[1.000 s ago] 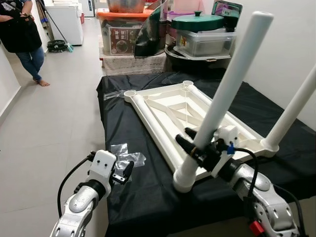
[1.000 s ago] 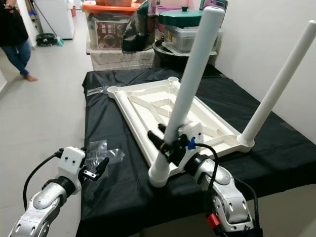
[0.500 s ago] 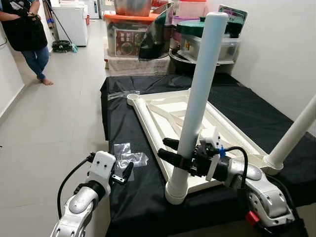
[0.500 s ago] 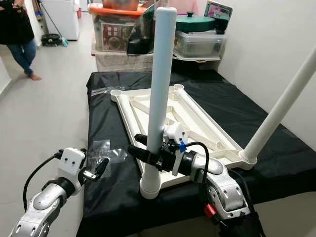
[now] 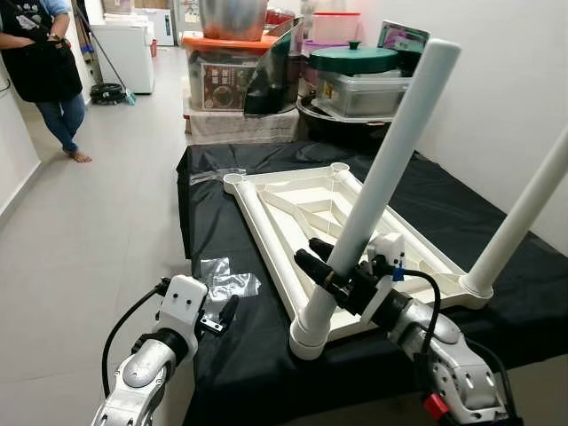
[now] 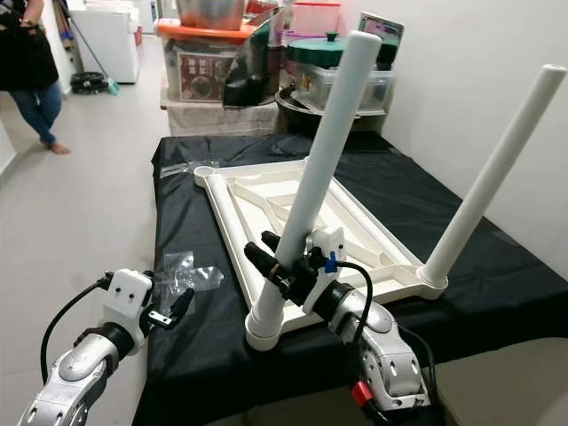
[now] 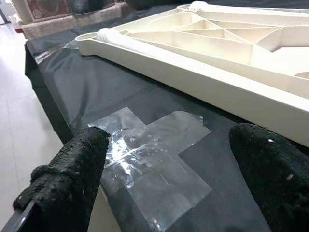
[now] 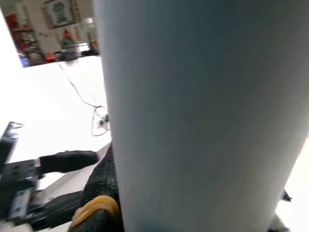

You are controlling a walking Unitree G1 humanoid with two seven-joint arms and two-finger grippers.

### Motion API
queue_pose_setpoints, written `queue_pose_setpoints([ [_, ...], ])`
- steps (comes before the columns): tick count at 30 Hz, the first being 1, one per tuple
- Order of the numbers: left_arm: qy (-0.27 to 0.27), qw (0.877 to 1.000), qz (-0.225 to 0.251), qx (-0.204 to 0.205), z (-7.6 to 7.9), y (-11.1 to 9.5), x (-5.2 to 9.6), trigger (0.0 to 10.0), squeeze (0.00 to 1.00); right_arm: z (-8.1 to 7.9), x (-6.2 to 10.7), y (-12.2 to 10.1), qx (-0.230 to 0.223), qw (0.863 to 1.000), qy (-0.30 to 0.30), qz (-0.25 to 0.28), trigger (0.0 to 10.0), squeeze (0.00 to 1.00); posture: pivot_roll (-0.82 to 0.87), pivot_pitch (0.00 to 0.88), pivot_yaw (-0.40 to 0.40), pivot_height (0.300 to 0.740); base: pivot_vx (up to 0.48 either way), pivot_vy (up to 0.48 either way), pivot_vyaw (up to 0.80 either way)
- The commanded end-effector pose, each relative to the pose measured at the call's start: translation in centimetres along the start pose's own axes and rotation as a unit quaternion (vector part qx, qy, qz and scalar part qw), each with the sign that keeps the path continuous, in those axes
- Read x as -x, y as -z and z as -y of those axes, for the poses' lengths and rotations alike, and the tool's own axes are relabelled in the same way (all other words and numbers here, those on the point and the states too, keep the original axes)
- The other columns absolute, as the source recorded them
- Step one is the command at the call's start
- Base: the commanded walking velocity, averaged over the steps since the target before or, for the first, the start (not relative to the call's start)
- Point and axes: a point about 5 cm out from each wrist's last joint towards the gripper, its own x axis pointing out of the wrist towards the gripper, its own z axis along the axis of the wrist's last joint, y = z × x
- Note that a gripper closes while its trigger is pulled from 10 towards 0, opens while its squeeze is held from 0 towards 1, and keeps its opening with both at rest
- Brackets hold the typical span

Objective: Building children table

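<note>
A white children's table top [image 5: 302, 200] lies upside down on a black cloth [image 5: 240, 355]. A long white leg [image 5: 382, 177] rises from its near-left corner socket and leans right. My right gripper [image 5: 321, 264] is shut on this leg low down; close up the leg [image 8: 203, 116] presses against a black finger [image 8: 104, 183]. A second white leg [image 5: 524, 213] stands in the near-right corner. My left gripper [image 5: 226, 311] hovers open at the cloth's left edge, its fingers [image 7: 72, 159] on either side of crossed strips of clear tape.
A person [image 5: 40, 62] stands on the grey floor at the back left. Stacked storage boxes and lidded tubs [image 5: 231, 71] crowd the far end of the cloth. A white wall [image 5: 506, 80] runs along the right side. Open floor lies to the left.
The held leg stood upright half a second ago and now leans right again, as it did a second ago. My right gripper moved with it. The left arm has stayed put.
</note>
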Motion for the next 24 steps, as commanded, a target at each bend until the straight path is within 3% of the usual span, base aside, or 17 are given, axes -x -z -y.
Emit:
queue_pose_setpoints([
  [1,0.0,1.0,0.002,-0.004,0.0,0.0,-0.2,10.0,0.0,0.6,1.1,4.8,-0.011,0.992,0.057,-0.116,10.0,0.0,0.07,0.0,-0.071,0.74,0.0,0.0,0.0],
  [10,0.0,1.0,0.003,-0.004,-0.1,-0.1,-0.3,10.0,0.0,0.8,0.8,5.8,0.014,0.979,0.12,-0.163,10.0,0.0,0.07,0.0,-0.074,0.74,0.0,0.0,0.0],
  [13,-0.001,1.0,0.004,-0.003,-0.1,-0.1,-0.2,10.0,0.0,1.9,0.9,6.1,0.011,0.965,0.196,-0.171,10.0,0.0,0.07,0.0,-0.077,0.74,0.0,0.0,0.0],
  [24,-0.003,1.0,0.003,-0.003,-0.1,-0.1,-0.2,10.0,0.0,3.4,2.0,6.6,0.01,0.93,0.326,-0.171,10.0,0.0,0.07,0.0,-0.075,0.74,0.0,0.0,0.0],
])
